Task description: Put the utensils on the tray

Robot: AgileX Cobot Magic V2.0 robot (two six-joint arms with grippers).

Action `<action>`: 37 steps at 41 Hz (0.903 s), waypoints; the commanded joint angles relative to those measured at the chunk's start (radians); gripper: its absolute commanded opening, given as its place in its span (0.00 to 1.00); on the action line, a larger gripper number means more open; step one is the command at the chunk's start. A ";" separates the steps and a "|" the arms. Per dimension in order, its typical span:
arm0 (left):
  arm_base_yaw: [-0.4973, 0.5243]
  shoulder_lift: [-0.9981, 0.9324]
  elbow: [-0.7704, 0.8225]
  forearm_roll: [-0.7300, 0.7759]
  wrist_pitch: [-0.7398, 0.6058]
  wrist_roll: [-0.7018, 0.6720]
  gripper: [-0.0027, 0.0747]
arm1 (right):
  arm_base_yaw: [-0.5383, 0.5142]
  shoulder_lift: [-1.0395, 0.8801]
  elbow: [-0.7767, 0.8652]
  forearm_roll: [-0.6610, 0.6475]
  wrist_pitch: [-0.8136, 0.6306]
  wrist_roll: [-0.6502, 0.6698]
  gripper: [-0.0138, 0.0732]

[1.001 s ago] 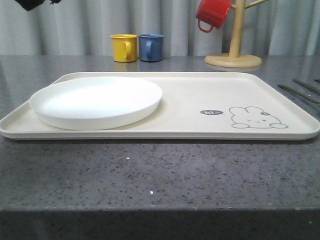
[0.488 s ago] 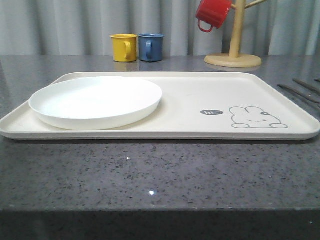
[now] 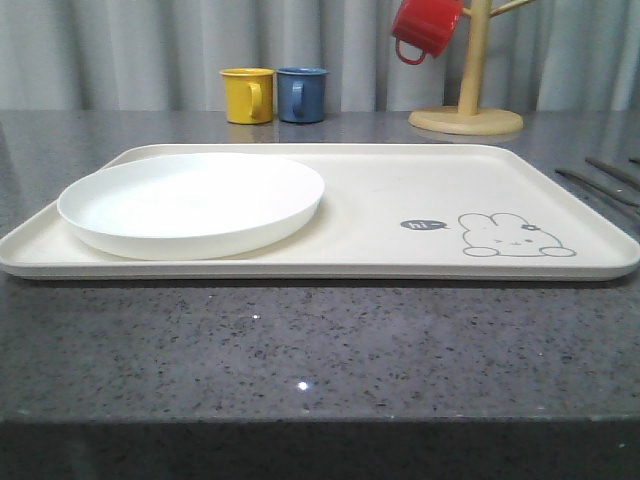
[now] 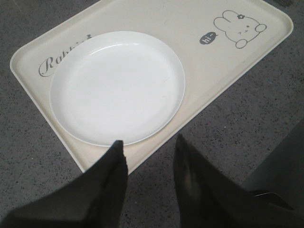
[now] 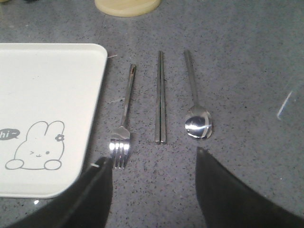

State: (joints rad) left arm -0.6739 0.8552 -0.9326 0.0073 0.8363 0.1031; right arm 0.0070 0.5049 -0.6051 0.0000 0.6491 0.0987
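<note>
Right wrist view: three utensils lie side by side on the grey table (image 5: 247, 71), just beside the tray (image 5: 47, 85): one fork (image 5: 124, 118), one pair of chopsticks (image 5: 160, 97), one spoon (image 5: 195, 109). The right gripper (image 5: 154, 190) hangs above them, jaws wide and empty. On the tray sits one plate (image 4: 116, 85); the left gripper (image 4: 149, 156) is also spread and holds nothing. Three mugs are behind: yellow (image 3: 248, 95), blue (image 3: 301, 94), red (image 3: 425, 27).

1. Even, bright overhead light; shadows stay soft.
2. Glare whitens the plate (image 3: 190, 205) and glints off the spoon (image 5: 198, 124) bowl (fork (image 5: 121, 142) tines too).
3. Both wrist views' near dark jaws are blurred.
</note>
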 commanded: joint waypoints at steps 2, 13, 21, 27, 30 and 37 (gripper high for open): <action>-0.009 -0.002 -0.025 0.000 -0.071 -0.011 0.33 | 0.000 0.012 -0.035 -0.007 -0.082 -0.005 0.65; -0.009 -0.002 -0.025 0.000 -0.071 -0.011 0.33 | 0.001 0.043 -0.048 0.000 -0.103 -0.017 0.65; -0.009 -0.002 -0.025 0.000 -0.071 -0.011 0.33 | 0.040 0.240 -0.178 0.061 0.116 -0.081 0.65; -0.009 -0.002 -0.025 0.000 -0.071 -0.011 0.33 | 0.092 0.416 -0.294 0.057 0.220 -0.082 0.64; -0.009 -0.002 -0.025 0.000 -0.071 -0.011 0.33 | 0.097 0.505 -0.346 0.052 0.240 -0.082 0.64; -0.009 -0.002 -0.025 0.000 -0.071 -0.011 0.33 | 0.097 0.703 -0.461 0.041 0.271 -0.081 0.63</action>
State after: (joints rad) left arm -0.6739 0.8566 -0.9326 0.0073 0.8345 0.1031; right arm 0.1042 1.1342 -0.9835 0.0522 0.9341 0.0280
